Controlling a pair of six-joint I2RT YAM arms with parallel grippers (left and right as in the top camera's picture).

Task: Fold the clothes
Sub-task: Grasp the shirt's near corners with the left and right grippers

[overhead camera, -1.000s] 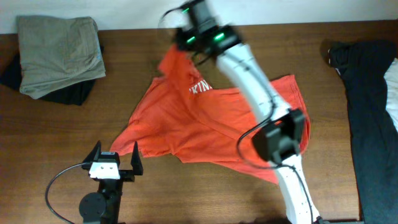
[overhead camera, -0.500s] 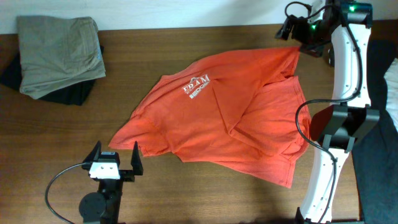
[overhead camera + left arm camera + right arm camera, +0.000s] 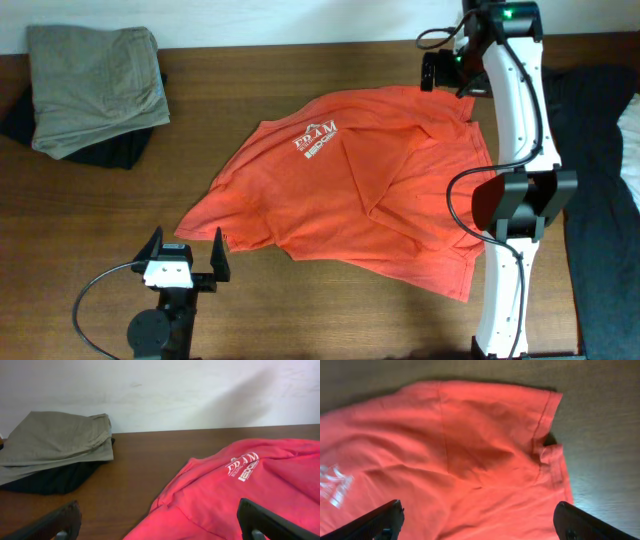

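Overhead view, with 12 o'clock at the wall edge. The red-orange T-shirt (image 3: 350,190) is lying spread but rumpled on the middle of the counter (image 3: 300,320). It is reaching from the centre toward 3 o'clock, with diagonal creases running across its body. Its white lettering (image 3: 316,140) is facing up on the 11 o'clock part of the cloth, and one sleeve is pointing toward 8 o'clock.

The left gripper (image 3: 187,243) is resting at 7 o'clock, just beside the tip of that sleeve. Its fingers (image 3: 218,252) are standing wide apart and holding nothing. In the left wrist view the two fingers (image 3: 57,521) are framing the bottom corners, and the shirt's lettered part (image 3: 242,467) is lying ahead of them.

The right gripper (image 3: 433,72) is hovering at 1 o'clock, over the counter just beyond the shirt's far edge. Its arm is stretching along the 3 o'clock side of the cloth. In the right wrist view its fingers (image 3: 382,517) are spread fully apart with the shirt's body and hemmed edge (image 3: 540,425) below them; nothing is being gripped.

A khaki folded garment (image 3: 95,85) is sitting at 10 o'clock on top of a dark garment (image 3: 118,150), well apart from the shirt. A black garment (image 3: 600,160) is lying along the 3 o'clock edge.
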